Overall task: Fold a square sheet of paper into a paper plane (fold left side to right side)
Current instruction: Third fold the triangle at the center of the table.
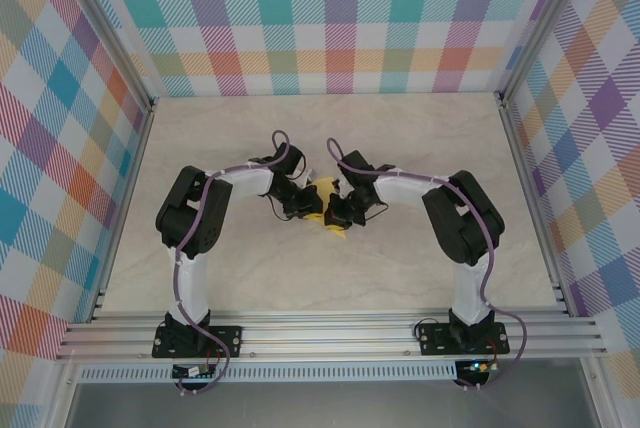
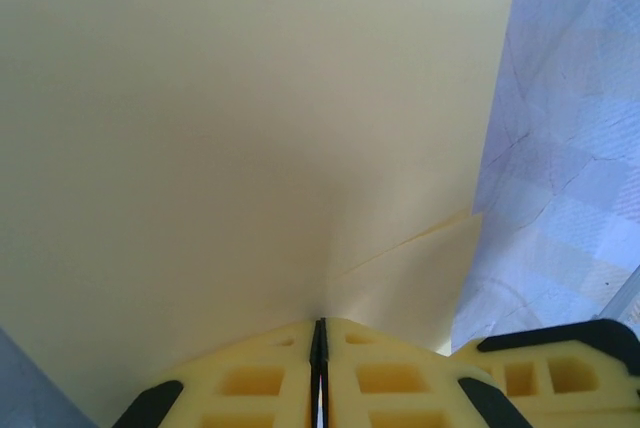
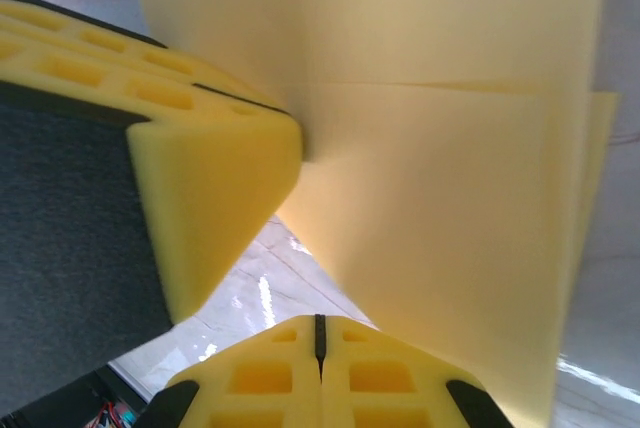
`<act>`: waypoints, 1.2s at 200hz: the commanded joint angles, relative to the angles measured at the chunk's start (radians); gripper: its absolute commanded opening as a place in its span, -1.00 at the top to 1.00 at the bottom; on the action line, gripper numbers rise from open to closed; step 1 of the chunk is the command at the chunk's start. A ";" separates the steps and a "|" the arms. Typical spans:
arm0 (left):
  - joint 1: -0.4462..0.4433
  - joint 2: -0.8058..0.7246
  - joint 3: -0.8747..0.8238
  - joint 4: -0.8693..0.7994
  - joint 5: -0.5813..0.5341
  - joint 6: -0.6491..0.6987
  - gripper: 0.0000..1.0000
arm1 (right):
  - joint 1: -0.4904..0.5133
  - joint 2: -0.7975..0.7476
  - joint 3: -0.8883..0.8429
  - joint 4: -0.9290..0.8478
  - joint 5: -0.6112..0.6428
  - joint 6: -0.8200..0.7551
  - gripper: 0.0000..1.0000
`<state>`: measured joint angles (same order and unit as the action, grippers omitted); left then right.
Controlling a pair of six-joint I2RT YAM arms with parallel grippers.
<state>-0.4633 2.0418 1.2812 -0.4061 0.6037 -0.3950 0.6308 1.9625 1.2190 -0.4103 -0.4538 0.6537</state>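
Left fingers (image 2: 250, 380) clamp the thin yellow square sheet of paper (image 2: 250, 128) off the pale marbled worktop (image 1: 400, 148), seemingly to carry it rightward; right fingers (image 3: 255, 380) clenched close by

Robot lab cell, aluminium frame (image 1: 330, 333), plaid backdrop walls (image 1: 330, 18)

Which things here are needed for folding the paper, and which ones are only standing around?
For the job:
- paper
- left gripper, shut on it
- right gripper, shut, close by it

Only around:
- table
- checked walls
- metal rails
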 commanded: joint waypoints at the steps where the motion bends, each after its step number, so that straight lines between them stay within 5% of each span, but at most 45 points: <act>1: -0.006 0.047 0.009 -0.051 -0.070 0.019 0.81 | 0.019 -0.001 -0.006 0.038 -0.001 0.046 1.00; 171: -0.006 0.057 0.014 -0.060 -0.094 0.022 0.82 | 0.018 0.059 0.077 -0.160 0.121 -0.009 1.00; 240: -0.006 0.067 0.016 -0.067 -0.108 0.024 0.82 | 0.015 0.036 -0.029 -0.191 0.128 -0.025 1.00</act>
<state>-0.4637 2.0499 1.2953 -0.4252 0.6006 -0.3878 0.6468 1.9976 1.2652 -0.4873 -0.3569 0.6460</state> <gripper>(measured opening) 0.091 0.027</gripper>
